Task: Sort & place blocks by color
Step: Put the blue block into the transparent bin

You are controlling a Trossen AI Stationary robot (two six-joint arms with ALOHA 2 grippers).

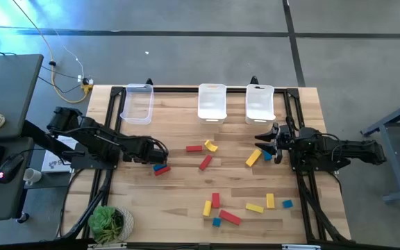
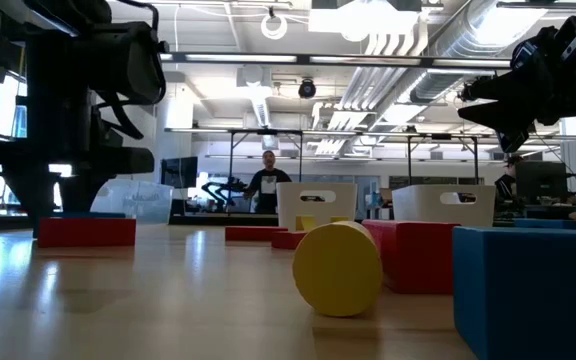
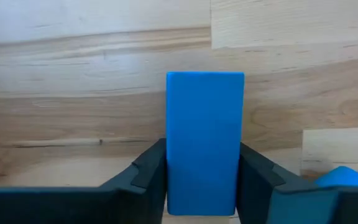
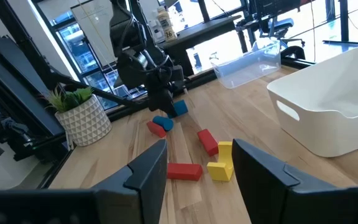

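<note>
A blue block (image 3: 204, 137), a short bar, lies flat on the wooden table (image 3: 73, 93) between the two fingers of my left gripper (image 3: 204, 171). In the high view this gripper (image 1: 162, 157) stands at the table's left, pointing down, and covers the bar. Beside it lie a second blue piece (image 1: 160, 167) and a red block (image 1: 163, 171). Several red, yellow and blue blocks are scattered over the middle and near part, such as a red one (image 1: 205, 162) and a yellow one (image 1: 253, 157). My right gripper (image 1: 261, 142) hangs level at the right, open and empty. My left gripper pinches the blue block between its two fingers, one on each long side (image 3: 171, 171), toward one end of the bar. The fingers (image 3: 148, 171) come from above, pointing down, and lie across the bar. The bar lies flat with the table showing all around it.
A clear bin (image 1: 137, 104) and two white bins (image 1: 212, 102) (image 1: 260, 103) stand in a row along the far edge. A potted plant (image 1: 110, 222) sits at the near left corner. Bare wood lies between the left gripper and the middle blocks.
</note>
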